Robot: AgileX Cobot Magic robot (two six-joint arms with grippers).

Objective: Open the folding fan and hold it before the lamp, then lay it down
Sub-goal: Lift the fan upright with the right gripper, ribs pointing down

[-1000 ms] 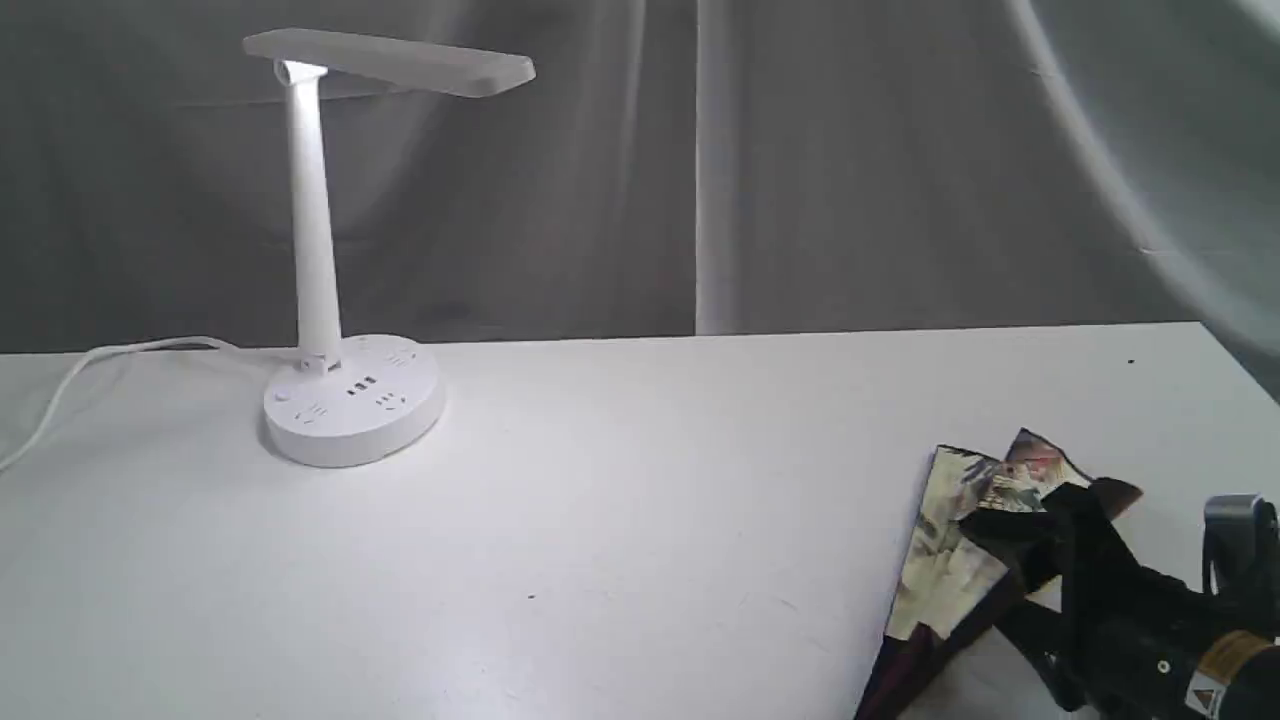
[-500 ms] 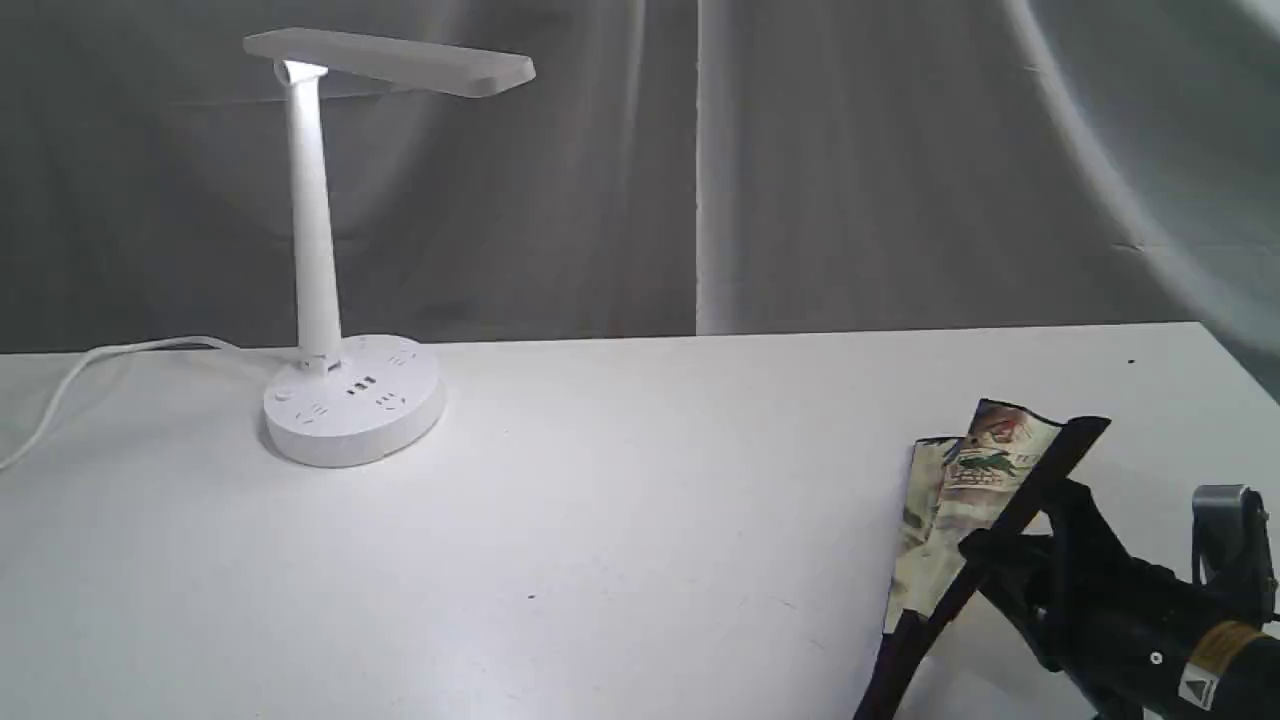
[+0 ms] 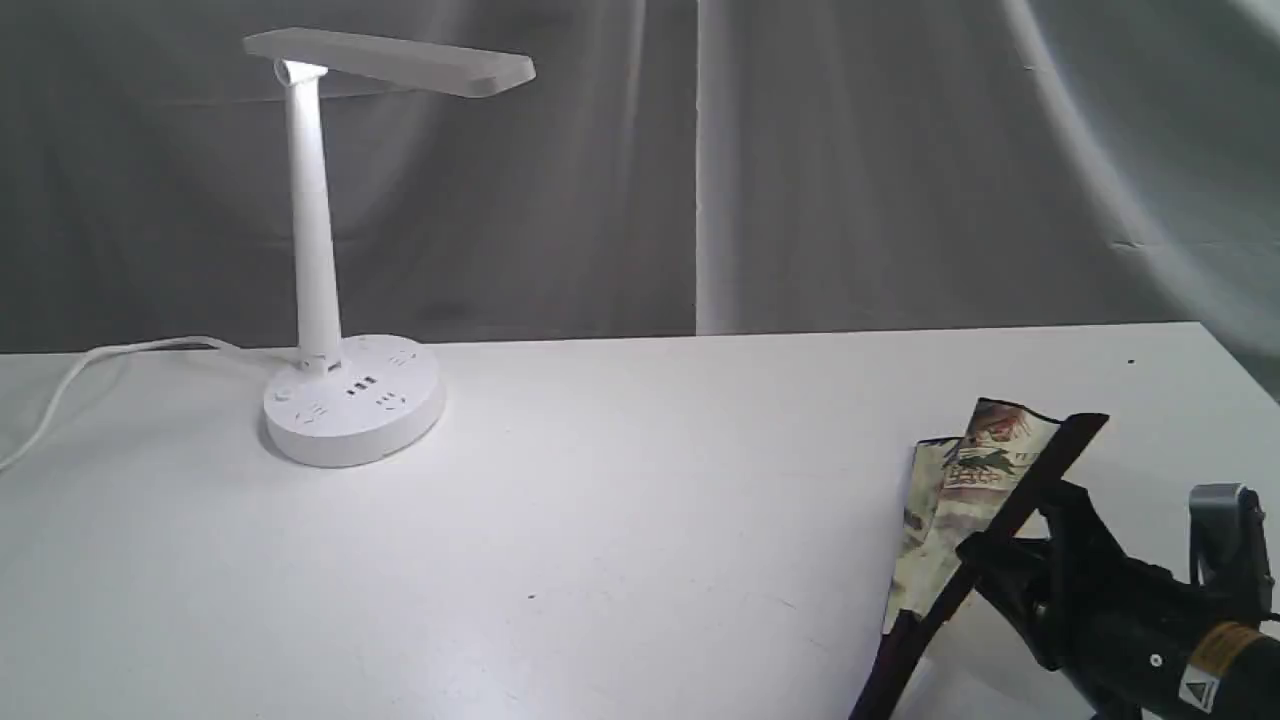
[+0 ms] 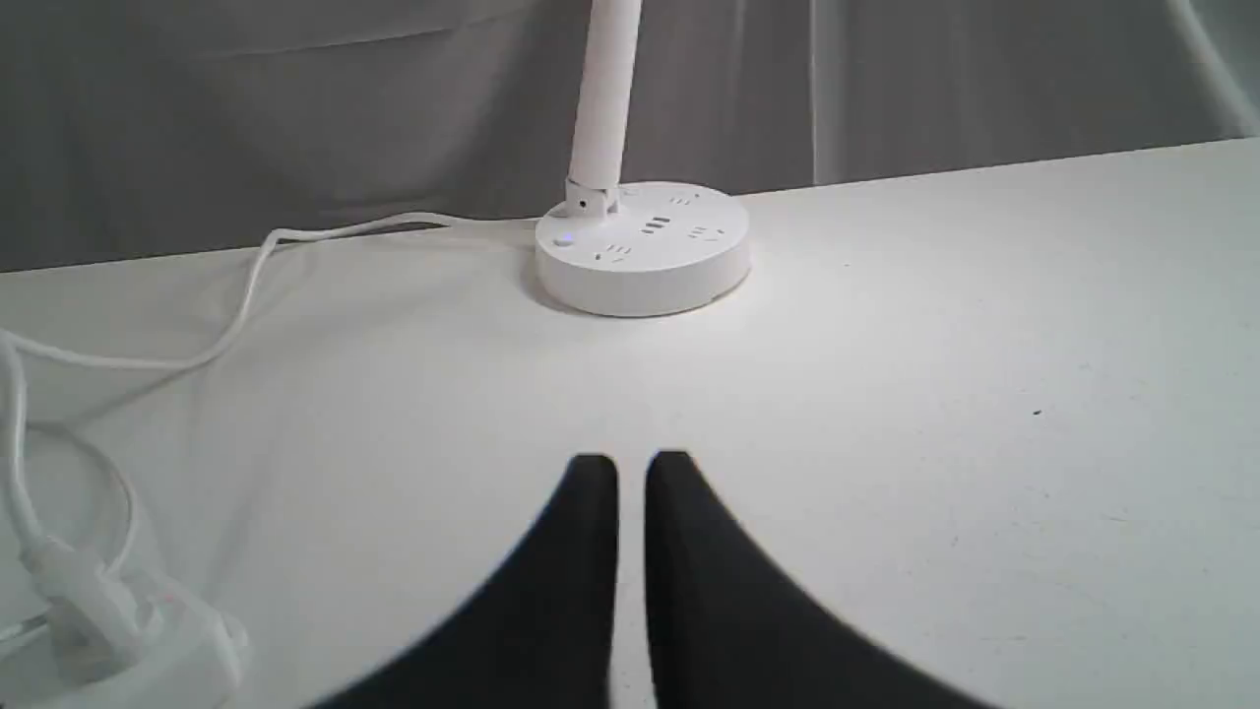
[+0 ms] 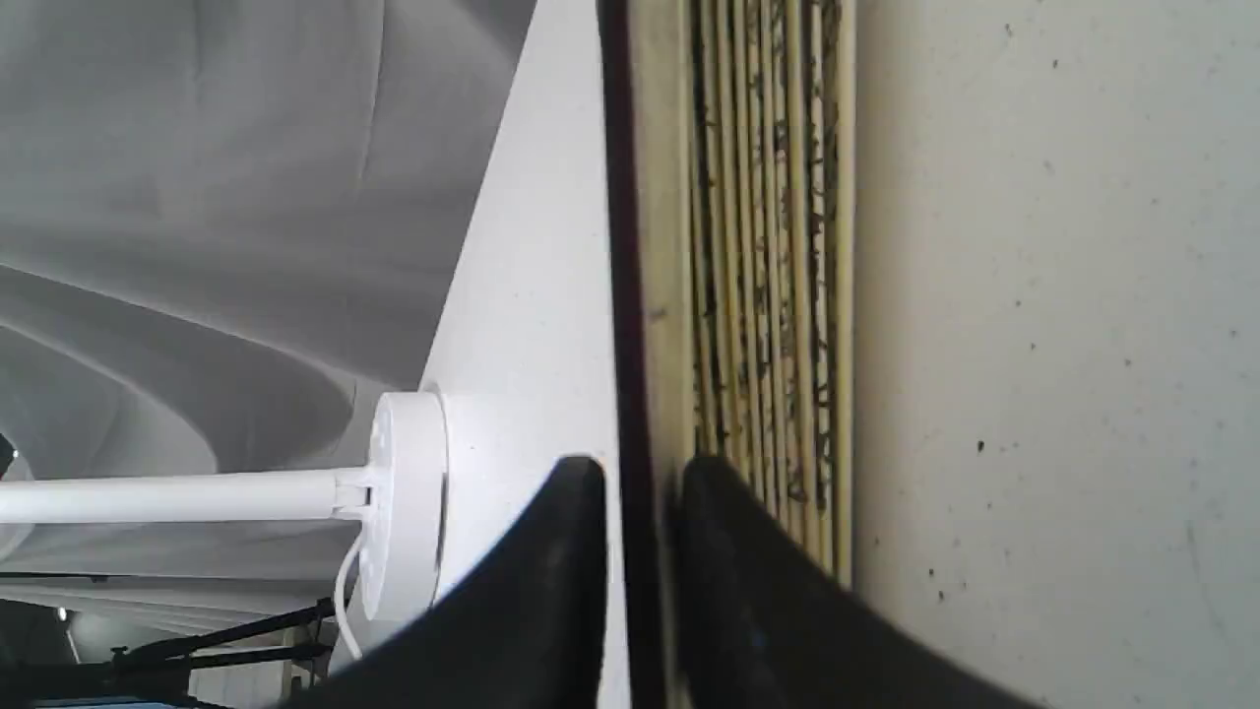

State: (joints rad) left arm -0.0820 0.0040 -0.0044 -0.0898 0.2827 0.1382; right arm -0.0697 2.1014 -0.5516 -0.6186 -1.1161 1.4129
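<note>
The folding fan [image 3: 965, 500] stands partly spread at the table's front right, cream pleats painted brown and red, dark rib on its right side. My right gripper [image 3: 985, 560] is shut on that outer rib; the right wrist view shows both black fingers pinching the maroon rib [image 5: 635, 295] with the pleats [image 5: 768, 246] beside it. The white lamp [image 3: 320, 300] stands at the back left, its flat head up high and its round base [image 4: 642, 246] on the table. My left gripper [image 4: 630, 468] hovers well above bare table in front of that base, shut and holding nothing.
The lamp's white cord [image 4: 246, 295] trails over the table on the lamp's left to a white plug block [image 4: 108, 630]. Grey curtain hangs behind. The white table [image 3: 620, 520] stretches between lamp and fan; its right edge runs close to the fan.
The right gripper has lifted and tilted the fan's outer rib upright, spreading the pleats a little; in the last half second it barely moved. The left arm shows no change.
</note>
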